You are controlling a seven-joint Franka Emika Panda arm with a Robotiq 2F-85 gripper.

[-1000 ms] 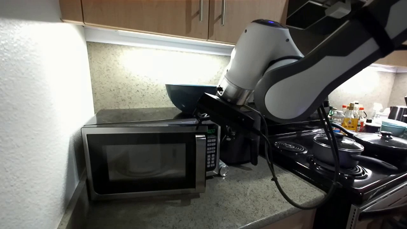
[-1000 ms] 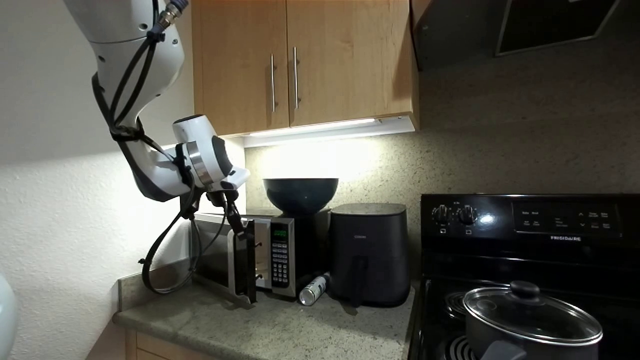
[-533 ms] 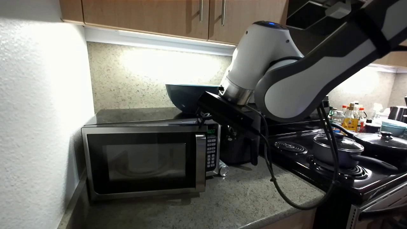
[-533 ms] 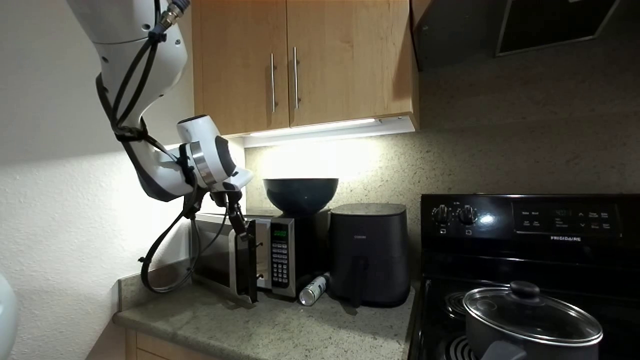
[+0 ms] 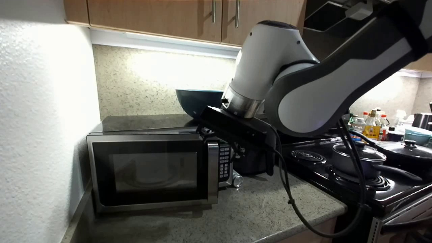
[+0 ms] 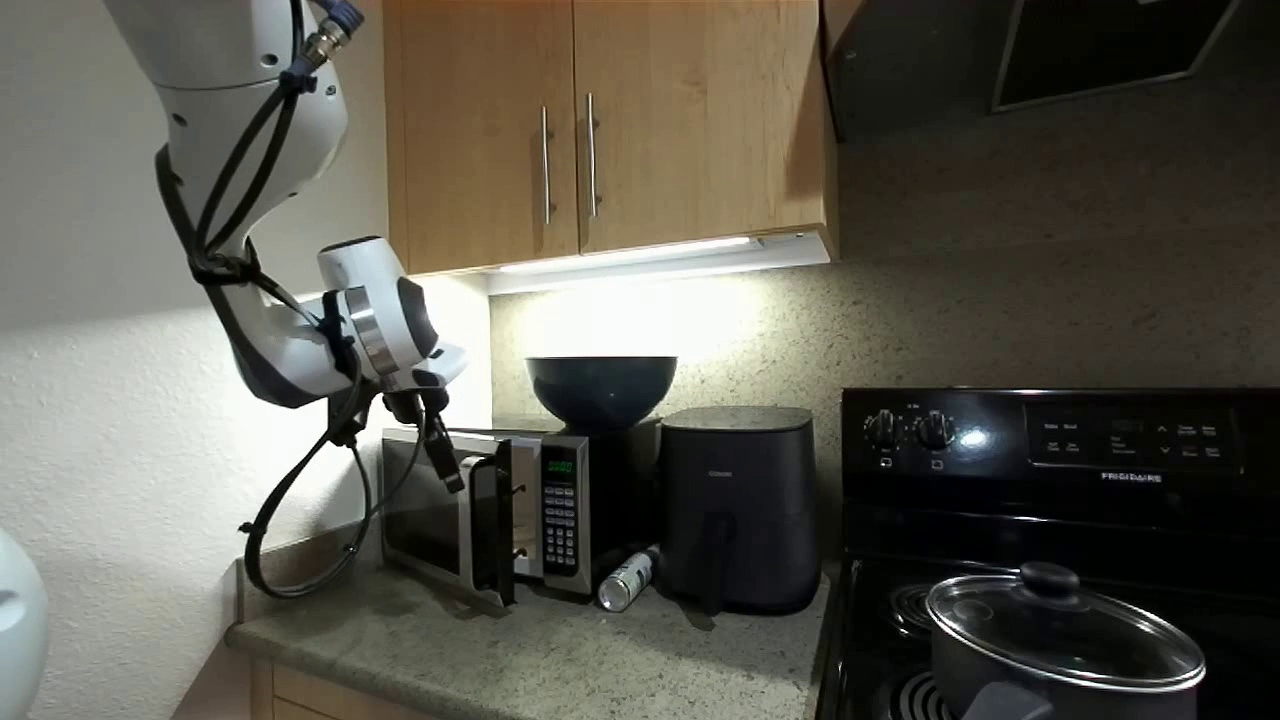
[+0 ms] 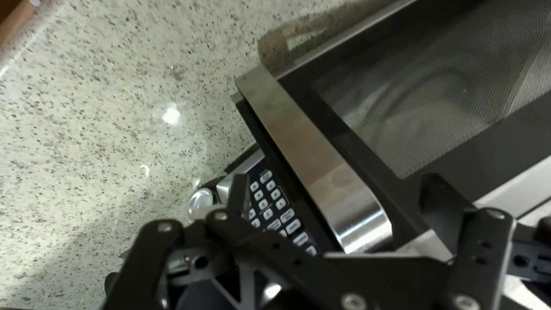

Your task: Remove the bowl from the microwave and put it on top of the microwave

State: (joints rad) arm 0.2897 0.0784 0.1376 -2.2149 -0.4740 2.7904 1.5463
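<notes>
Now | bowl [image 6: 601, 393] upright, inside mostly hidden, atop microwave [image 6: 562, 512] | door [image 5: 153, 168] ajar

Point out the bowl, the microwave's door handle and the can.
Bowl [image 6: 601, 390], in an exterior view: outer side.
Door handle [image 7: 308, 150], wrist view: middle of its bar.
Can [image 6: 633, 575], in an exterior view: side wall.

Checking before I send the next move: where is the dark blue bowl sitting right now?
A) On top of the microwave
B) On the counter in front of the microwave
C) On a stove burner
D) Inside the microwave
A: both exterior views show the bowl resting rim-up on the top surface of the microwave.
</notes>
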